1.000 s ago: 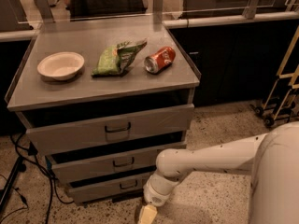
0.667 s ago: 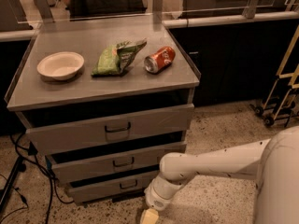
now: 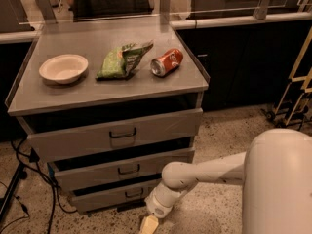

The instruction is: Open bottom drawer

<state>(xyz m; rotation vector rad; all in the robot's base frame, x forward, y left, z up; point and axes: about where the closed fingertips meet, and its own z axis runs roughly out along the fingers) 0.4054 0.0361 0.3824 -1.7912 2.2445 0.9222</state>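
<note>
The bottom drawer [image 3: 109, 195] is the lowest and slimmest grey front of the three-drawer cabinet, with a small dark loop handle [image 3: 133, 193]. A dark gap shows above its front. My gripper [image 3: 148, 224] hangs at the bottom edge of the view, just below and to the right of that handle, near the floor. My white arm [image 3: 204, 172] reaches in from the right, in front of the drawer's right end.
The middle drawer [image 3: 122, 169] and the tall top drawer [image 3: 117, 135] sit above. On the cabinet top lie a white bowl [image 3: 63, 68], a green chip bag [image 3: 122, 60] and a red soda can [image 3: 167, 62]. Black cables [image 3: 29, 179] trail at the left. Speckled floor lies in front.
My arm has sunk slightly toward the floor in front of the bottom drawer. The drawers and the things on top have not moved.
</note>
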